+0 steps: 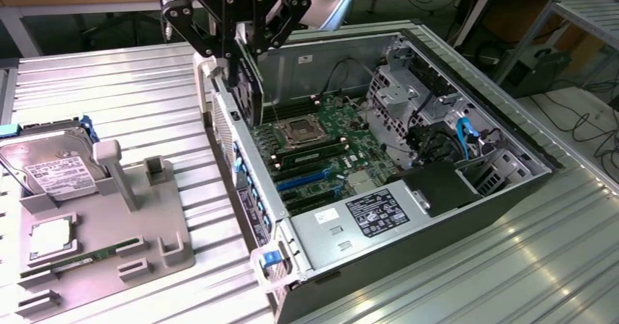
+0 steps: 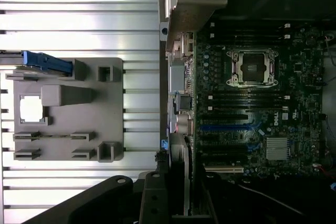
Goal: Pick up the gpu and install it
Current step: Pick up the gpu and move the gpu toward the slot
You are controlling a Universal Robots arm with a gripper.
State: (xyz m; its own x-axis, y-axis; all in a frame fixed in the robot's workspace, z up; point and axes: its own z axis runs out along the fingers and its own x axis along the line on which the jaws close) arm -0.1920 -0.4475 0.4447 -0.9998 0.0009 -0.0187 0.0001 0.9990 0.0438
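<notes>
Outside view, pincer: the black pincer is up high and clamped tight on the top edge of the card.
Outside view, card: the card hangs straight down with its thin side to us. It is over the open computer box, close to the box wall on the exterior view's left. I cannot tell if its low end touches anything.
Outside view, box: it lies open on the ribbed metal table. Inside is a green board with a square socket.
Outside view, tray: a grey tray sits on the exterior view's left, apart from the box. It holds a silver disk drive, a small square chip and a thin green stick.
Wrist view, pincer: the pincer looks dark and near, and one finger sits on each side of the card.
Wrist view, card: the card shows edge-on, running along the side of the green board.
Wrist view, socket: the square socket is further in on the board, away from the card.
Wrist view, tray: the grey tray rests on the table beside the box, with a blue piece at one edge.
</notes>
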